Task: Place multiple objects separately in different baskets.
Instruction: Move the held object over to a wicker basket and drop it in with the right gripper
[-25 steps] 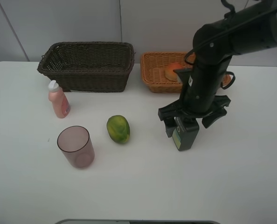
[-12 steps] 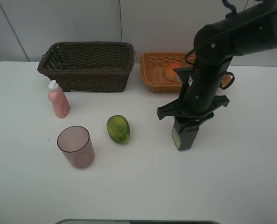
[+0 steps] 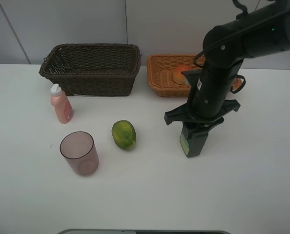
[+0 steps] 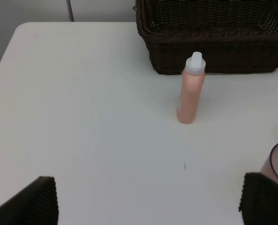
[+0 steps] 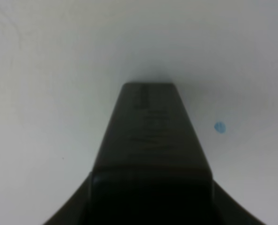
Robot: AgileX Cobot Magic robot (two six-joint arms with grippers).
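A dark box with a green label [image 3: 191, 143] stands upright on the white table, and my right gripper [image 3: 196, 127] is shut on its upper part from above. The right wrist view shows this box [image 5: 150, 154] close up. Left of it lies a green oval fruit [image 3: 123, 135]. Further left are a mauve cup [image 3: 79, 153] and a pink white-capped bottle [image 3: 61, 105]. Orange fruit [image 3: 180, 74] rests in the tan basket [image 3: 159, 80]. The dark brown basket [image 3: 91, 68] shows nothing inside. In the left wrist view my left gripper [image 4: 150, 201] is open above the table, well short of the pink bottle [image 4: 191, 91].
Both baskets stand side by side at the table's far edge, against a pale wall. The right arm [image 3: 242, 34] reaches down over the tan basket's near side. The cup's rim [image 4: 277, 161] shows beside one left fingertip [image 4: 265, 199].
The right gripper's fingers, spread wide around the dark box a second ago, have shut on it. Box and other objects have not moved.
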